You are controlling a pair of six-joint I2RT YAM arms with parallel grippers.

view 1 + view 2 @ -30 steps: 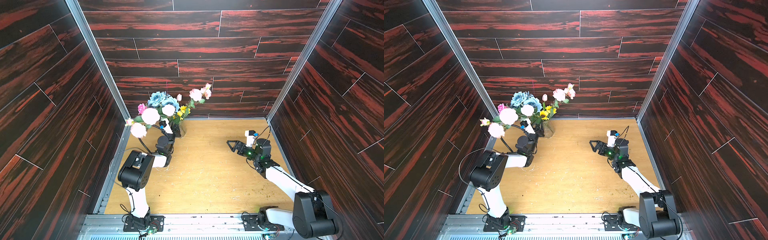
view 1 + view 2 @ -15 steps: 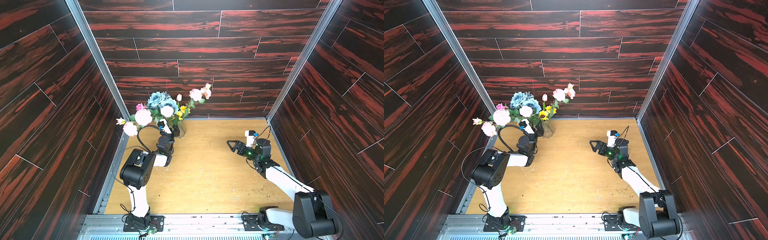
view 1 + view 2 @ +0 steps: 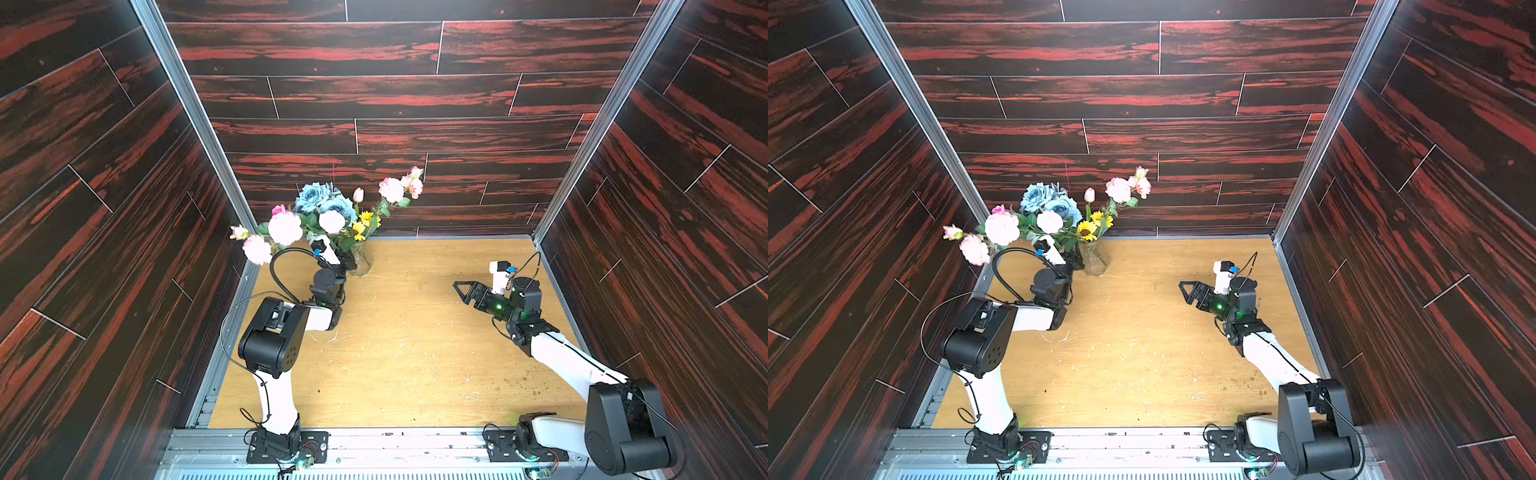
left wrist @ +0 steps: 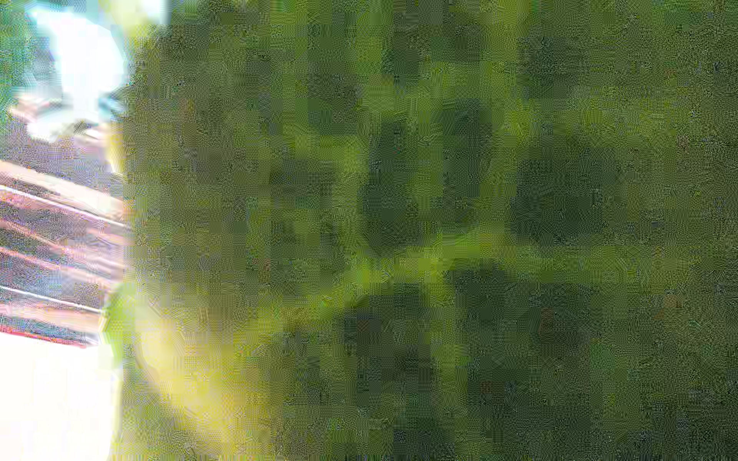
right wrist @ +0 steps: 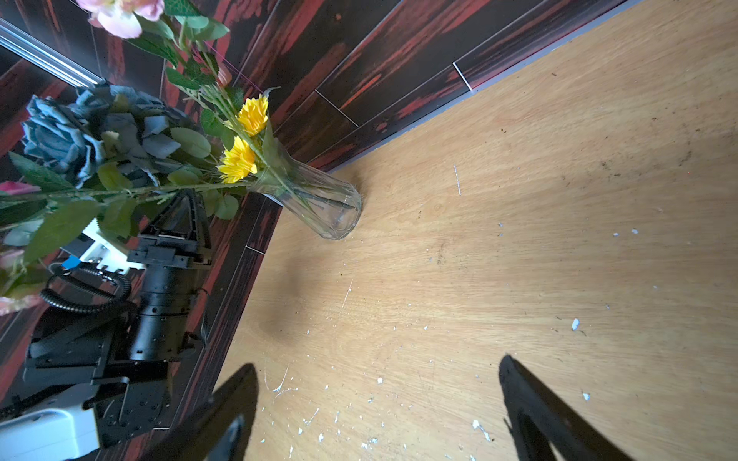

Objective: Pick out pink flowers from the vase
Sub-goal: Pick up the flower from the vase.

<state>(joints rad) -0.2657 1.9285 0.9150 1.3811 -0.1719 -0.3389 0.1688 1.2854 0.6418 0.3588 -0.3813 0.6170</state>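
- Where tipped far leftward over the left arm (image 3: 274, 336), suggests the current pick: pale-pink ruffled bloom spray on a long green stem (image 3: 284, 227), stem reaching back to the mouth of the small clear faceted glass vase (image 3: 360, 264).
- Set at that stem just beside the vase mouth, presumably to draw it out: left fingers (image 5: 179, 233); cannot tell whether pinching or merely touching.
- Standing in the vase: slim pale-pink tulip bud (image 3: 358, 194), second pink spray (image 3: 391, 190), dusty-blue roses (image 3: 316, 199), yellow sunflowers (image 3: 365, 217).
- Parked well apart over bare wooden tabletop (image 3: 415, 353), likely waiting: right fingers (image 5: 235, 403), spread wide, holding nothing.
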